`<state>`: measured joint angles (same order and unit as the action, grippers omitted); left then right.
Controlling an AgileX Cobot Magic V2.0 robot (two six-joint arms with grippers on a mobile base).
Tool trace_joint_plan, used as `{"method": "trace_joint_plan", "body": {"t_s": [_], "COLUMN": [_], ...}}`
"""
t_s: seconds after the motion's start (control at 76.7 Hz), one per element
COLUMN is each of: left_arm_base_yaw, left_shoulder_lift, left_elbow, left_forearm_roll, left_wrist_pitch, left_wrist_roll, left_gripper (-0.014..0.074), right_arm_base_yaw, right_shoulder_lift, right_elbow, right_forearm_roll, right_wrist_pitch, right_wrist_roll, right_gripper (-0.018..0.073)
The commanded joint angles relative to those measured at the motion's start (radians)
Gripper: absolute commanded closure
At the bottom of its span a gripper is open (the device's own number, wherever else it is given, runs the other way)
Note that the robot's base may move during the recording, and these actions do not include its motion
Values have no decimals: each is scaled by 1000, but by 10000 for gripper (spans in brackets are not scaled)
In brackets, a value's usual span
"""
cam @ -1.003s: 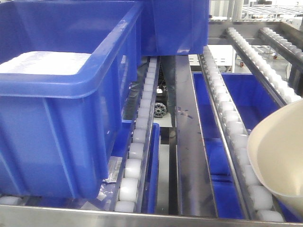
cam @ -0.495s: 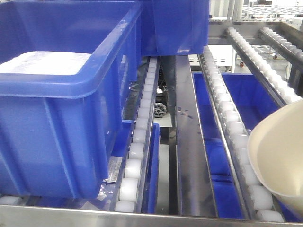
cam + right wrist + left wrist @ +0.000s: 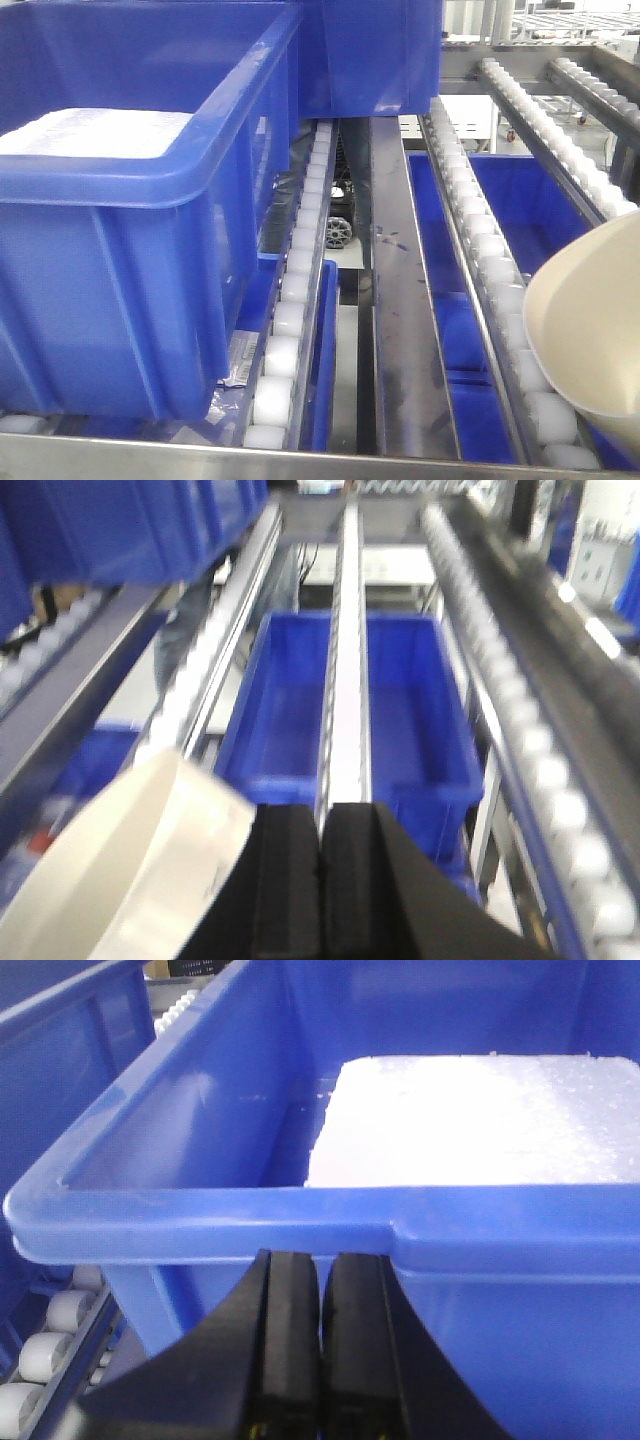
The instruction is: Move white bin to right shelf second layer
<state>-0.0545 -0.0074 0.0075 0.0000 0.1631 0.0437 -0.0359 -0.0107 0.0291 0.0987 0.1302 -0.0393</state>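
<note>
The white bin (image 3: 590, 330) hangs tilted at the right edge of the front view, over a sloping roller track (image 3: 490, 270) of the right shelf, its mouth turned up and left. In the blurred right wrist view the bin (image 3: 130, 870) lies against the left side of my right gripper (image 3: 320, 815). Its jaws are shut, with the bin's rim running in behind the left finger; the pinch point is hidden. My left gripper (image 3: 320, 1260) is shut and empty, just before the rim of a blue crate (image 3: 200, 1210).
The large blue crate (image 3: 150, 180) holds a white foam block (image 3: 470, 1120) and fills the left shelf lane. A second blue crate (image 3: 370, 60) sits behind it. Another blue crate (image 3: 340, 710) sits on the level below. Steel rails and roller tracks (image 3: 520, 720) run away from me.
The white bin has shifted very slightly to the right in the front view. Nothing else has moved.
</note>
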Motion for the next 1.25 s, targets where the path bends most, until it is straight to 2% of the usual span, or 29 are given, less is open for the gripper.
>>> {"method": "trace_joint_plan", "body": {"t_s": [0.0,1.238], "left_arm_base_yaw": [-1,-1], "left_shoulder_lift": [-16,-16], "left_elbow": [37,37], "left_forearm_roll": [0,0], "left_wrist_pitch": [-86,-86], "left_wrist_roll": [-5,-5], "left_gripper": [512,512], "right_arm_base_yaw": [16,25], "right_shoulder_lift": [-21,-20], "right_elbow": [-14,-15], "right_forearm_roll": [3,3], "right_wrist_pitch": [-70,-88], "right_wrist_roll": [-8,-8], "right_gripper": [506,506]}}
